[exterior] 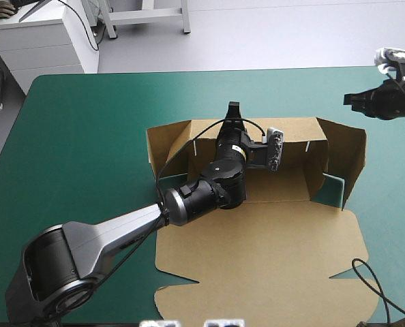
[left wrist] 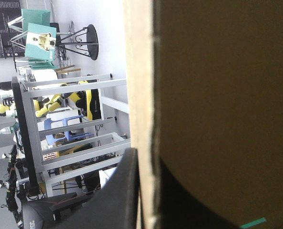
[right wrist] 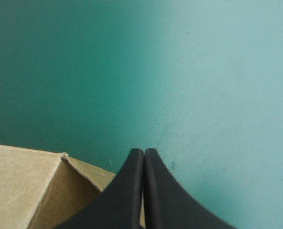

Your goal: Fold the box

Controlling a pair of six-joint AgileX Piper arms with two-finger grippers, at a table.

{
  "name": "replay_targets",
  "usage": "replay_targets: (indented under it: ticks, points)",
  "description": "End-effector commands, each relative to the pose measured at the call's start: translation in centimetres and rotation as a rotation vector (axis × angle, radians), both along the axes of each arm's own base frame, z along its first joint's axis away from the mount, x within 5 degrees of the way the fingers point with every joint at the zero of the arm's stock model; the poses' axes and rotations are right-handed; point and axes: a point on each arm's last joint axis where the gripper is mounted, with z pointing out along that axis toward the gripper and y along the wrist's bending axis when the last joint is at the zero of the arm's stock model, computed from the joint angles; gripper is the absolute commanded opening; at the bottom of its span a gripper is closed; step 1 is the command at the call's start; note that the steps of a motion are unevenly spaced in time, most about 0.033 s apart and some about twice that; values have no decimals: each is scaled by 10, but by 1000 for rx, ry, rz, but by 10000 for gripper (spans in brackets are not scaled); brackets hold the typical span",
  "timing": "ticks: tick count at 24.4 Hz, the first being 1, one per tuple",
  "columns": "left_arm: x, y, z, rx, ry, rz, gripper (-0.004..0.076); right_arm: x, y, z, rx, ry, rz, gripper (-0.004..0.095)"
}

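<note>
The box (exterior: 257, 252) lies in the middle of the table, its far wall (exterior: 209, 129) and both side walls raised and its lid (exterior: 271, 272) flat toward the near edge. It looks like thin brown board: probably light, stiff across the panels and willing to bend only at the creases, with a smooth face that could slip. The best hold is likely a wall's top edge, pinched near a crease. The left gripper (exterior: 233, 109) is clamped on the far wall's upper edge, the sheet between its fingers. The right gripper (right wrist: 144, 152) hangs closed over the teal-green cover (exterior: 86, 136), just beside the box's right corner.
</note>
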Motion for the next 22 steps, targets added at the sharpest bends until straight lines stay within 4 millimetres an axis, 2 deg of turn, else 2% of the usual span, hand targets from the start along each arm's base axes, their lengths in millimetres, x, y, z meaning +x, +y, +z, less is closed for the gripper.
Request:
replay_targets:
  ticks: [1, 5, 10, 14, 17, 22]
  points:
    - [-7, 8, 27, -52, -42, 1, -8, 9, 15, 7, -16, -40, 47, -15]
    - [-6, 9, 27, -45, -40, 15, -8, 24, 20, -13, -21, 21, 63, -15]
    - [-6, 10, 27, -42, -39, 21, -8, 28, 19, -20, -14, 43, 61, -15]
    - [-6, 10, 27, -42, -39, 21, -8, 23, 20, -25, -29, 99, 87, -15]
    - [-6, 10, 27, -42, -39, 21, -8, 17, 17, -38, -79, 171, 111, -15]
    - [-6, 10, 27, -42, -39, 21, -8, -1, 21, -47, -88, 146, 112, -15]
